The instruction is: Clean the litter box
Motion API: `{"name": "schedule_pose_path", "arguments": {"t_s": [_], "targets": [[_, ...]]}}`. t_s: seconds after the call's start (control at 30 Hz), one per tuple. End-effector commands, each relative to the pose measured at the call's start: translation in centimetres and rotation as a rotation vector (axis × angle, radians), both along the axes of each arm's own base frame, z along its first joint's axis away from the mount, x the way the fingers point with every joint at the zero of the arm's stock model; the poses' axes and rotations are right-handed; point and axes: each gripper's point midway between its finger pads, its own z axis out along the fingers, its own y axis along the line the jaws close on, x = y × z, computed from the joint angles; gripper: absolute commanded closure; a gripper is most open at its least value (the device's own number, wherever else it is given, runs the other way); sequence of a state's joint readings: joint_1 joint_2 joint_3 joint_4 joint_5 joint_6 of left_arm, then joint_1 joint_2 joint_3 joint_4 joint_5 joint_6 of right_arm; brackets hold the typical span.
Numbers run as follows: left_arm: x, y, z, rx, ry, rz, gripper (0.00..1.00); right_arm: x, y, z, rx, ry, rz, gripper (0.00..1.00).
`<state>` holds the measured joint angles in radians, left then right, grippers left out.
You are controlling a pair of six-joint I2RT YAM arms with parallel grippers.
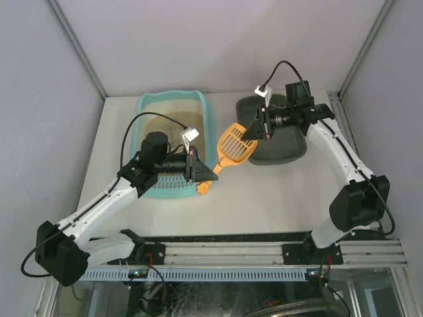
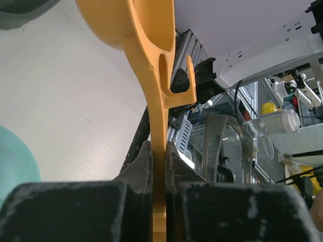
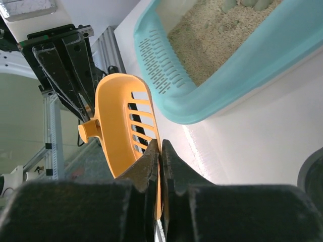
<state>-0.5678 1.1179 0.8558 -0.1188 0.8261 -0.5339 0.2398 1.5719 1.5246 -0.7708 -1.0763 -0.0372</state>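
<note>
White table (image 1: 277,198) with grey walls around it is what you see from above, and both of your arms reach over it. On the far left part of the table stands the litter box (image 1: 173,96), light teal, with sandy litter (image 3: 212,40) inside and a strip of slots at its near short end. Your left arm lies over this near end. To the right of the box, well apart from it, sits a dark grey tray (image 1: 284,148).

Between the two trays an orange scoop (image 1: 236,142) is held up above the table, and both claws have it. Your left claw (image 1: 201,173) is closed tight on the handle; in the left wrist view the two fingers (image 2: 139,166) press on the thin handle from both sides. Your right claw (image 1: 250,135) is closed on the edge of the slotted head of the scoop, the fingers (image 3: 144,166) pinching its thin wall. The head of the scoop is just beside the right long side of the litter box, not inside it.
</note>
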Motion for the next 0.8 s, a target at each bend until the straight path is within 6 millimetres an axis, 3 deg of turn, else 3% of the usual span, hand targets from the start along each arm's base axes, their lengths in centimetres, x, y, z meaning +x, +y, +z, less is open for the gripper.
{"name": "schedule_pose_path", "arguments": {"t_s": [0.0,0.03,0.07,0.1,0.13,0.17,0.33,0.43,0.5,0.63,0.77], "targets": [[-0.4,0.8,1.8,-0.037,-0.055,0.026,1.00,0.8,-0.9,1.5,0.022,-0.054,-0.038,1.00],[0.0,1.0,1.9,-0.024,-0.062,0.054,1.00,0.9,-1.0,1.3,0.016,-0.053,-0.046,1.00],[0.5,1.4,2.2,0.007,-0.070,0.093,1.00,1.1,-1.1,1.2,0.007,-0.054,-0.057,0.82],[1.3,2.0,2.3,0.057,-0.086,0.143,1.00,1.3,-1.3,1.2,0.000,-0.054,-0.071,0.57],[2.4,3.0,2.2,0.127,-0.113,0.212,1.00,1.5,-1.7,1.3,-0.006,-0.058,-0.092,0.16],[3.6,4.2,2.0,0.204,-0.124,0.293,1.00,1.8,-2.3,1.7,-0.006,-0.075,-0.121,0.02],[8.9,13.8,1.4,0.567,-0.089,0.722,1.00,1.9,-6.1,4.1,0.007,-0.161,-0.244,0.00],[10.4,17.3,0.2,0.680,-0.020,0.804,1.00,0.8,-7.9,4.2,0.023,-0.192,-0.277,0.00],[11.5,19.7,-2.0,0.778,0.086,0.854,1.00,-0.2,-8.7,3.7,-0.004,-0.200,-0.277,0.00],[13.6,20.3,-5.8,0.869,0.205,0.815,1.00,-3.9,-9.8,0.9,-0.097,-0.154,-0.233,0.00],[15.8,20.0,-8.4,0.935,0.258,0.773,1.00,-7.2,-11.9,-3.5,-0.175,-0.132,-0.273,0.00]]}}
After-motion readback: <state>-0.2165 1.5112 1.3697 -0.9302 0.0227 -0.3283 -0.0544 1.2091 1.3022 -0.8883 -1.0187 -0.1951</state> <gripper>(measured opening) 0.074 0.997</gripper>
